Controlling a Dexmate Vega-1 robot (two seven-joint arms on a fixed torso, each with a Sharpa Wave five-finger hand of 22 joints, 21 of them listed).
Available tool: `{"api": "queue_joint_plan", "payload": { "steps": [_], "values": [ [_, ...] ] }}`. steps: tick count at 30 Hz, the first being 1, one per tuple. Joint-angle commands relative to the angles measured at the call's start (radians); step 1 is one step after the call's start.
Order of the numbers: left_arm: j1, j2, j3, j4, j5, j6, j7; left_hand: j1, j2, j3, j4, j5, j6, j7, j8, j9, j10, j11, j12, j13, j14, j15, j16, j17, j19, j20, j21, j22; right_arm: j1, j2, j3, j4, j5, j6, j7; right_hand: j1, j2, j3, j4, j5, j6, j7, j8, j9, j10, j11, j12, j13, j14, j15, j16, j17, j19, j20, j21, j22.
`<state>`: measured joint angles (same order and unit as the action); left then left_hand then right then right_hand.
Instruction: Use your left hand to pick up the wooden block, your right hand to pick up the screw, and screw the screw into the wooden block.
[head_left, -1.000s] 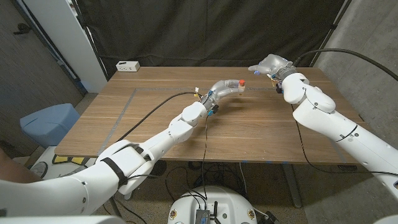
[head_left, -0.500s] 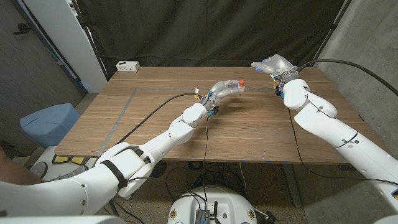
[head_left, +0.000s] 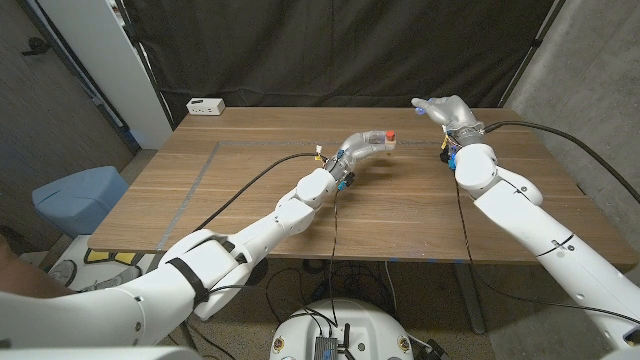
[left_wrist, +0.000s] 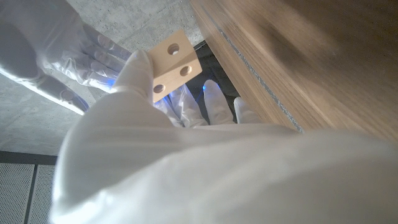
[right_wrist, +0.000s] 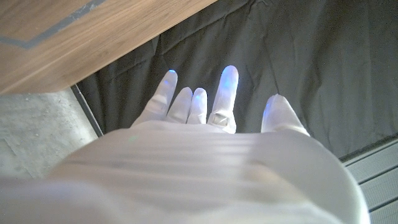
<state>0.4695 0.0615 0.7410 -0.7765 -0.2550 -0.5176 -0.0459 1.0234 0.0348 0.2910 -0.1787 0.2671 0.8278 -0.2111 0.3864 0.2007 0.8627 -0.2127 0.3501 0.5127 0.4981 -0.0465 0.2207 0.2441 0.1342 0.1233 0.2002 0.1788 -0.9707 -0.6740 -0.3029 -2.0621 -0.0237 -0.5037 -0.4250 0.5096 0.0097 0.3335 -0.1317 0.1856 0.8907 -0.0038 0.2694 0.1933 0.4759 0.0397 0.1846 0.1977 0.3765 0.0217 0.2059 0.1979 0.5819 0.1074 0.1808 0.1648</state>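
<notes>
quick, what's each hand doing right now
Left hand: holding the wooden block.
Right hand: open, fingers apart, nothing visible in it.

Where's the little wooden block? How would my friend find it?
Look at the wooden table and follow the robot's long left arm out to the left hand over the middle. The wooden block sits in that hand's grip. It is a pale cube with round holes in its sides, unlike the white hand around it.
</notes>
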Motion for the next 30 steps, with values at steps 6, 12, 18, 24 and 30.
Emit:
{"api": "queue_joint_plan", "payload": {
  "steps": [6,12,18,24,30],
  "values": [
    [-0.026,-0.029,0.004,0.071,-0.011,-0.035,-0.036,-0.026,0.060,0.034,0.027,0.005,0.077,0.039,0.007,0.012,0.015,-0.008,0.013,0.103,0.009,-0.094,0.000,0.002,0.006,0.005,0.006,0.005,-0.089,0.053,0.067,0.053,0.191,0.212,-0.084,-0.013,0.010,-0.007,-0.001,0.008,-0.074,-0.038,-0.043,0.006,-0.048,0.012,-0.004,0.001,-0.041,0.017,-0.010,0.004,-0.032,0.020,-0.002,0.004],
    [-0.038,-0.040,0.007,0.098,-0.015,-0.047,-0.055,-0.025,0.061,0.035,0.027,0.005,0.075,0.039,0.006,0.012,0.014,-0.008,0.012,0.103,0.008,-0.094,0.001,0.003,0.005,0.005,0.006,0.005,-0.110,0.046,0.077,0.068,0.245,0.282,-0.063,-0.033,0.014,-0.015,0.003,0.008,-0.139,-0.068,-0.074,0.009,-0.105,0.017,-0.006,0.000,-0.101,0.052,-0.020,0.005,-0.073,0.059,-0.006,0.004],
    [-0.041,-0.045,0.007,0.110,-0.018,-0.053,-0.067,-0.025,0.061,0.035,0.027,0.006,0.076,0.040,0.006,0.012,0.014,-0.008,0.012,0.103,0.009,-0.093,0.001,0.003,0.005,0.006,0.006,0.005,-0.126,0.025,0.073,0.093,0.268,0.369,-0.031,-0.044,0.016,-0.021,-0.003,0.007,-0.269,-0.117,-0.100,0.008,-0.184,0.016,-0.008,-0.003,-0.160,0.097,-0.021,0.001,-0.114,0.068,-0.001,0.003],
    [-0.040,-0.048,0.006,0.117,-0.020,-0.057,-0.068,-0.025,0.060,0.035,0.027,0.006,0.076,0.038,0.006,0.012,0.014,-0.007,0.012,0.103,0.008,-0.093,0.001,0.003,0.006,0.007,0.006,0.005,-0.128,0.009,0.063,0.108,0.283,0.405,-0.007,-0.057,0.019,-0.027,-0.001,0.006,-0.356,-0.151,-0.102,0.005,-0.224,0.016,-0.007,-0.006,-0.198,0.098,-0.021,0.000,-0.130,0.073,-0.001,0.003],
    [-0.039,-0.052,0.005,0.125,-0.021,-0.062,-0.066,-0.027,0.061,0.035,0.027,0.006,0.075,0.039,0.005,0.012,0.013,-0.007,0.012,0.103,0.008,-0.091,0.001,0.003,0.006,0.008,0.006,0.005,-0.133,-0.010,0.056,0.118,0.298,0.435,0.022,-0.076,0.026,-0.034,0.003,0.005,-0.437,-0.163,-0.098,0.000,-0.282,0.023,-0.009,-0.010,-0.278,0.128,-0.027,-0.003,-0.220,0.070,-0.013,0.003]
  ]
}}
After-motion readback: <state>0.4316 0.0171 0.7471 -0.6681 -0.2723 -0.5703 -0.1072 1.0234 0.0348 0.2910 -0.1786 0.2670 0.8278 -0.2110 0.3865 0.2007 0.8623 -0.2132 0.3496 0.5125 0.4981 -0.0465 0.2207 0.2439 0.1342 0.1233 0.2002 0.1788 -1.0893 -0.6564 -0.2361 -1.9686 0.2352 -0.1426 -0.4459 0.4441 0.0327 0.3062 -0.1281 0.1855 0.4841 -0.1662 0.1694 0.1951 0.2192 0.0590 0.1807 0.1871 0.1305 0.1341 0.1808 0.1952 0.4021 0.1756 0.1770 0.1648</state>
